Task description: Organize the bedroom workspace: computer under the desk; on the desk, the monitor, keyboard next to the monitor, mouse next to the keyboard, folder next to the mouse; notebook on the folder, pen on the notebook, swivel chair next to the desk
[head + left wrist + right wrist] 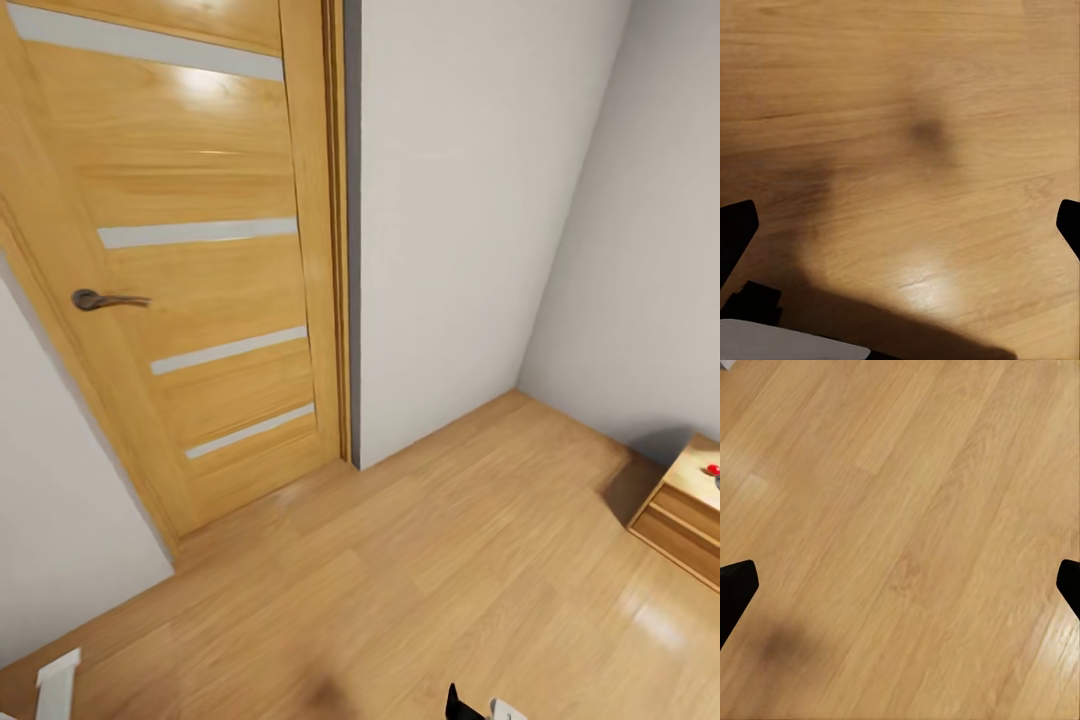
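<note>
Light wood floor [915, 510] lies beneath both wide-spread, empty grippers [904, 225] [900, 585]. The wooden door [200, 250] stands ahead; no task item appears. Rolling on risks clipping the low cabinet [685, 515] rightward.

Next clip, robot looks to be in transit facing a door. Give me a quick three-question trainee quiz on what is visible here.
1. True or false: the wooden door stands wide open.
2. Multiple choice: the low wooden cabinet carrying a small red object sits at the head view's A) left edge, B) right edge, C) centre.
3. Short answer: what do both wrist cameras see between the fingers of the left gripper and of the right gripper?

Key:
1. False; it sits shut in its frame, handle level.
2. B.
3. Bare wood floor; both grippers are open and empty.
</note>
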